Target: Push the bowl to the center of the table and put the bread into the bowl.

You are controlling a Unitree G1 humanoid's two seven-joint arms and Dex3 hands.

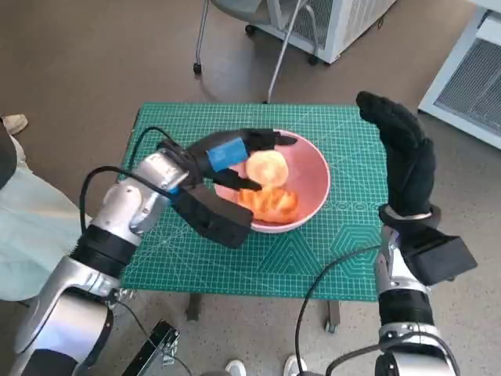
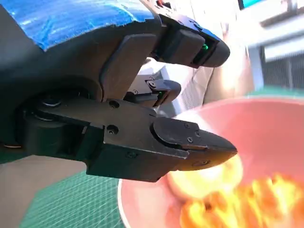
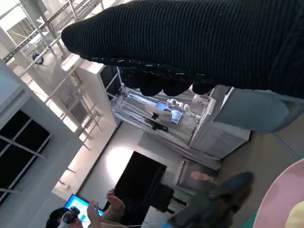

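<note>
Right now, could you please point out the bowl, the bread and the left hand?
bowl [image 1: 317,176]: head view, bare inner wall.
bread [image 1: 268,166]: head view, middle of the pale piece.
left hand [image 1: 227,154]: head view, blue-taped back.

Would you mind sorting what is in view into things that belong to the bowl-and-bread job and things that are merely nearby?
Belongs to the job:
- pink bowl
- bread, lying in the bowl
- left hand, over the bowl
- right hand, raised beside the bowl
- green mat, the work surface

Merely nearby:
- orange food, also in the bowl
- white cabinet
- chair legs
</note>
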